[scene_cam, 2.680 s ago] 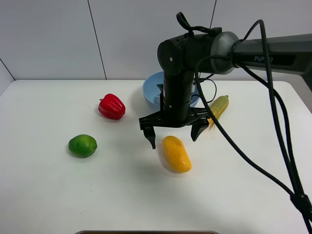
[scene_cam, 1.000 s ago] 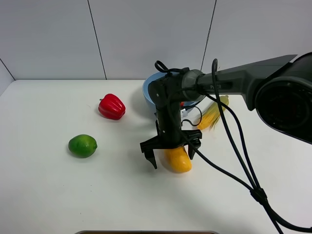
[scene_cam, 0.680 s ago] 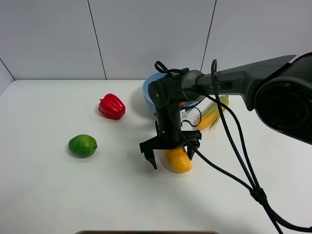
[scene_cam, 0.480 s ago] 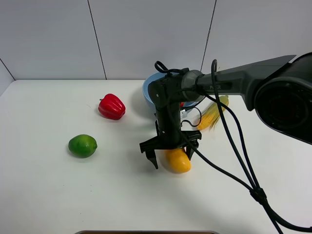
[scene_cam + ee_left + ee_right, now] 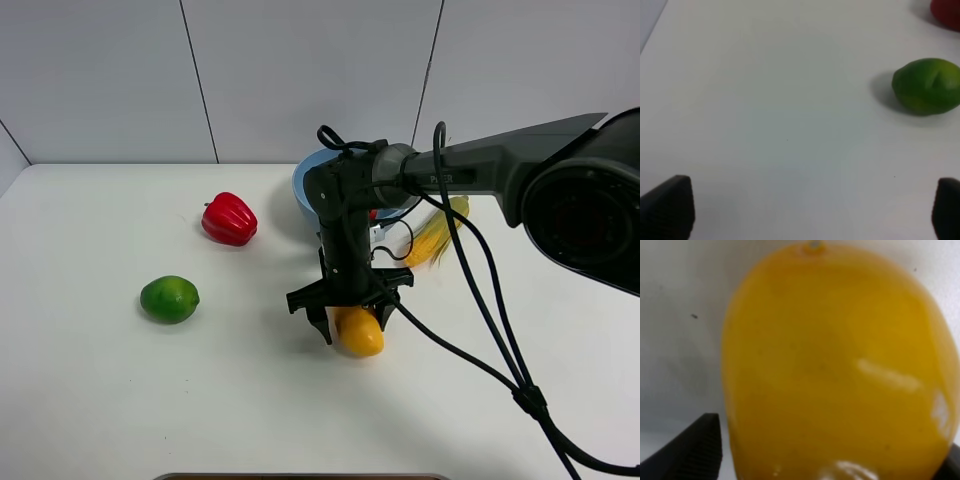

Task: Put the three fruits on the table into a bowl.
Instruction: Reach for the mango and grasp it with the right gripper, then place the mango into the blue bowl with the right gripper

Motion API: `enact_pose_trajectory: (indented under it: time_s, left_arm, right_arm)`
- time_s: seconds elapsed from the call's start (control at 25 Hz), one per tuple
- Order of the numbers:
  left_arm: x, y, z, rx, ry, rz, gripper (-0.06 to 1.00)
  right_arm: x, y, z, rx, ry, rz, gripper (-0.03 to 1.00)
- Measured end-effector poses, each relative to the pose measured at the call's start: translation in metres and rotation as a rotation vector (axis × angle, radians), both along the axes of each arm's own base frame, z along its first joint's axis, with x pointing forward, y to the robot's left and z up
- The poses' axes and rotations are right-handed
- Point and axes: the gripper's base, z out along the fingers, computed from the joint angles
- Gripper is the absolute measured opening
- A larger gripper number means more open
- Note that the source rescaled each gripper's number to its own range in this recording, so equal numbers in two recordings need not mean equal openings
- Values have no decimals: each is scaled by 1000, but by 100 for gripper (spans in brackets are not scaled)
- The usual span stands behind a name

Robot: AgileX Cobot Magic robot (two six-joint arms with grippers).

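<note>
On the white table (image 5: 100, 400), we find the right gripper (image 5: 352, 322) standing over the mango (image 5: 358, 335) with its jaws closing on both flanks, evidently to lift it to the bowl (image 5: 305, 185) close behind, while the left gripper (image 5: 807, 206) hangs wide open near the lime (image 5: 169, 299)

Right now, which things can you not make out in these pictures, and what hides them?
- Bowl: exterior high view, the right arm covers its inside; contents unknown.
- Right gripper on the mango: right wrist view, fingertips cut off by the edge; contact unclear.
- Corn cob: exterior high view, cables cross it.
- Bell pepper: left wrist view, cut off by the edge.
</note>
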Motion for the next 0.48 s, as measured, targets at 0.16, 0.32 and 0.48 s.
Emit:
enact_pose_trajectory:
  time_s: [0.16, 0.32, 0.48]
  left_arm:
    - [0, 0, 0, 0, 0, 0, 79]
    - [0, 0, 0, 0, 0, 0, 79]
    - [0, 0, 0, 0, 0, 0, 79]
  right_arm:
    - [0, 0, 0, 0, 0, 0, 9]
    - [0, 0, 0, 0, 0, -1, 0]
    - [0, 0, 0, 0, 0, -1, 0]
